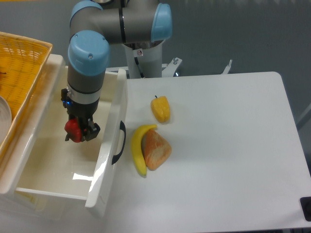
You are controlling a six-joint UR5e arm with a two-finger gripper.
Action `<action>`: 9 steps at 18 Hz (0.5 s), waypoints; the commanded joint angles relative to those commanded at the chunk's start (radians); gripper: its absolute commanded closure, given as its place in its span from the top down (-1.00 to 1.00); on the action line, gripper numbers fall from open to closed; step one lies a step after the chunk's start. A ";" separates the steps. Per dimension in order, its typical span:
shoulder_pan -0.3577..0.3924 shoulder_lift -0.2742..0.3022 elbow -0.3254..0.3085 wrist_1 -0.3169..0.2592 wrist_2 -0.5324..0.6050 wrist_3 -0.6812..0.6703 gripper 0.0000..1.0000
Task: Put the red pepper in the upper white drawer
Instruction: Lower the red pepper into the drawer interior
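The upper white drawer (58,170) stands pulled open at the left, with its black curved handle (119,142) on the front panel. My gripper (77,132) is inside the drawer space, above its floor, pointing down. It is shut on the red pepper (73,129), which shows as a small glossy red shape between the fingers. The pepper is held above the drawer's floor; I cannot tell whether it touches it.
A yellow woven basket (22,73) sits on top at the far left. On the white table (228,155) beside the drawer lie a yellow pepper (161,109), a banana (139,149) and an orange-tan bread wedge (156,149).
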 joint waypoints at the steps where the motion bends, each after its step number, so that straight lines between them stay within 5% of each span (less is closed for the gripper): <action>1: -0.003 -0.006 -0.002 0.005 0.002 0.000 -1.00; 9: -0.017 -0.028 -0.002 0.012 0.006 0.002 -0.67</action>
